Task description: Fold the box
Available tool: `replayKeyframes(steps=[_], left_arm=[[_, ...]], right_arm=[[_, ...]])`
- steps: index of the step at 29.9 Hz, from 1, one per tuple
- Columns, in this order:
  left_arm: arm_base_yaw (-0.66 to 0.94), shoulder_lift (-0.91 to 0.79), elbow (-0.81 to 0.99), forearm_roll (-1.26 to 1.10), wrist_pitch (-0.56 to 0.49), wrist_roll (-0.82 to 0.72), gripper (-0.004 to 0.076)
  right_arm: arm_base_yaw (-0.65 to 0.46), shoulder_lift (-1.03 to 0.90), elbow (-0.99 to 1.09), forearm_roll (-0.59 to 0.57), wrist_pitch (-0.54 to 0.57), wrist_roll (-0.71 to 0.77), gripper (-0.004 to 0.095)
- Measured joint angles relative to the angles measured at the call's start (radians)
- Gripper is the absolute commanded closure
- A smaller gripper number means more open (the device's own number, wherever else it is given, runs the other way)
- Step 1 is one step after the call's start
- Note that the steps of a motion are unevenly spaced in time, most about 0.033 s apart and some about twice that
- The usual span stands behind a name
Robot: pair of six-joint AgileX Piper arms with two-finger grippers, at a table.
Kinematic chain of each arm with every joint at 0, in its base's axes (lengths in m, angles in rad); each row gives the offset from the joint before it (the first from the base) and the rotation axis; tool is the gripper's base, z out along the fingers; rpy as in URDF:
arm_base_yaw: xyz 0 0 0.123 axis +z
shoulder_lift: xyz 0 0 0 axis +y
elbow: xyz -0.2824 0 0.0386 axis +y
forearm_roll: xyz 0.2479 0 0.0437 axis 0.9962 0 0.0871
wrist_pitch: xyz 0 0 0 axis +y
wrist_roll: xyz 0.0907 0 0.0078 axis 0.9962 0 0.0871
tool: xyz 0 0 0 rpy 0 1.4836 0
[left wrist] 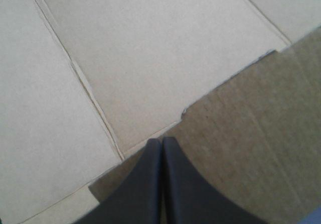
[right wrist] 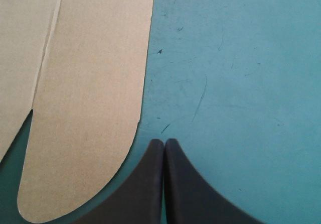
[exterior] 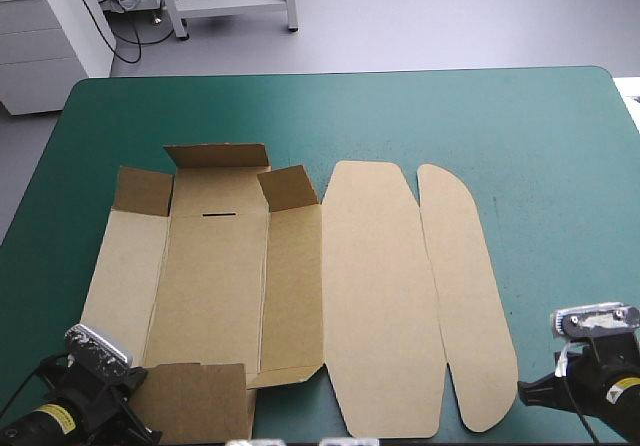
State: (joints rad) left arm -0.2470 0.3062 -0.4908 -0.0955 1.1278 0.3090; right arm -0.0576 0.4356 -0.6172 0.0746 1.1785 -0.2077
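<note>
The brown box [exterior: 300, 286] lies as a cut sheet on the table, mostly flat. At its far left end three short flaps [exterior: 218, 156] stand raised around a panel with a slot. Two long rounded flaps [exterior: 465, 286] lie flat on its right side. My left gripper [left wrist: 161, 142] is shut with nothing in it, and sits low over the box's near-left flap [left wrist: 251, 133], pointing at the main panel [left wrist: 160, 48]. My right gripper [right wrist: 164, 142] is shut and empty. It rests over the bare cover just right of the outer rounded flap's near end [right wrist: 85, 108].
The teal-green cover [exterior: 520, 126] shows beyond the box on the far side and to the right. Both arms sit close to the table's near edge, at its left and right corners.
</note>
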Motion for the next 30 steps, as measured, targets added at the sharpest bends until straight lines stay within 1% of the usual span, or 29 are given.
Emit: replayKeyframes(steps=[2,6,13,20,22,24,30], left_arm=[[0.000,0.000,-0.028,-0.004,0.008,0.000,0.0734],[0.000,0.000,-0.088,-0.004,0.060,-0.009,0.0734],[0.000,0.006,-0.180,-0.007,0.107,-0.034,0.0734],[0.000,0.104,-0.212,-0.022,0.121,-0.039,0.0734],[0.000,0.146,-0.212,-0.022,0.109,-0.044,0.0734],[0.000,0.193,-0.212,-0.009,0.076,-0.071,0.0734],[0.000,0.350,-0.212,0.034,-0.103,-0.161,0.0734]], right_arm=[[0.000,-0.035,0.023,0.006,-0.007,-0.001,0.0927],[0.000,-0.070,0.030,0.012,-0.049,-0.001,0.0927],[0.000,-0.072,0.037,0.012,-0.057,-0.002,0.0927],[0.000,-0.072,0.037,0.012,-0.058,-0.004,0.0927],[0.000,-0.072,0.037,0.012,-0.058,-0.004,0.0928],[0.000,-0.072,0.037,0.012,-0.058,-0.004,0.0927],[0.000,-0.072,0.037,0.012,-0.062,-0.005,0.0928]])
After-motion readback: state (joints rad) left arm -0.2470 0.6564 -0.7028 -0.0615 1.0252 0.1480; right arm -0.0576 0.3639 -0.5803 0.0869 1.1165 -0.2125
